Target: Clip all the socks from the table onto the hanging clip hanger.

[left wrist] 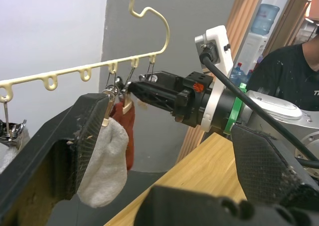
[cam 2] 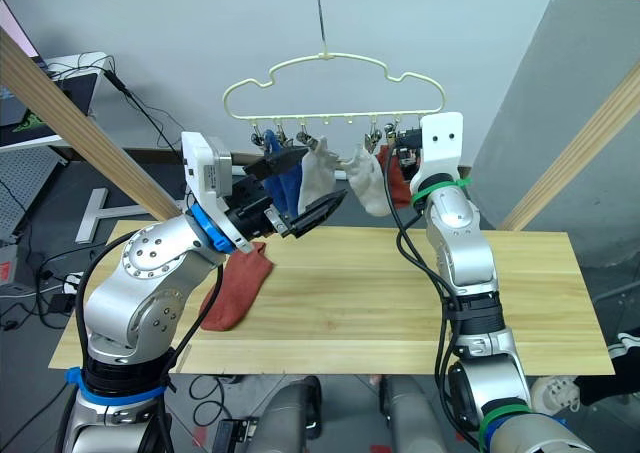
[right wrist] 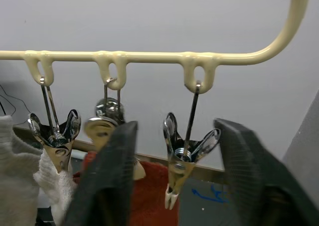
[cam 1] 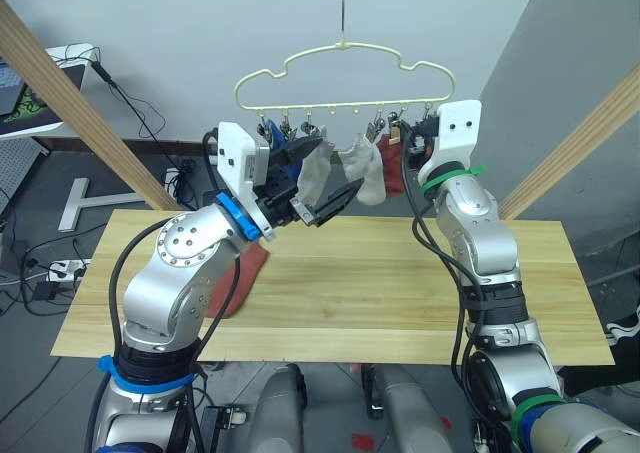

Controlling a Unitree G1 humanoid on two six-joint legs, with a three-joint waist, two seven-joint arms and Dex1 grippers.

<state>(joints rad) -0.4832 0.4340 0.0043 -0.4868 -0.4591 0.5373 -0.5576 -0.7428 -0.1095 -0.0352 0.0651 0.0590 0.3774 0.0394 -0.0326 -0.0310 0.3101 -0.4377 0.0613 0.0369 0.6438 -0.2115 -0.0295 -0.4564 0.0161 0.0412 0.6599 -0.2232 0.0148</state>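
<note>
The cream clip hanger (cam 1: 343, 46) hangs above the far edge of the table (cam 1: 400, 293). Clipped to it are a blue sock (cam 2: 290, 180), two light grey socks (cam 1: 315, 173) (cam 1: 368, 176) and a rust-red sock (cam 1: 392, 168). Another rust-red sock (cam 2: 238, 283) lies flat on the table's left part, partly under my left arm. My left gripper (cam 2: 322, 176) is open, its fingers in front of the left grey sock. My right gripper (right wrist: 177, 136) is raised to the hanger's right end, open, with an empty metal clip (right wrist: 182, 161) between its fingers.
Slanted wooden rails (cam 1: 60, 93) (cam 1: 580, 138) stand left and right of the table. A white desk with a laptop (cam 1: 25, 98) is at the back left, with cables on the floor. A person (left wrist: 284, 71) is to the right of the table.
</note>
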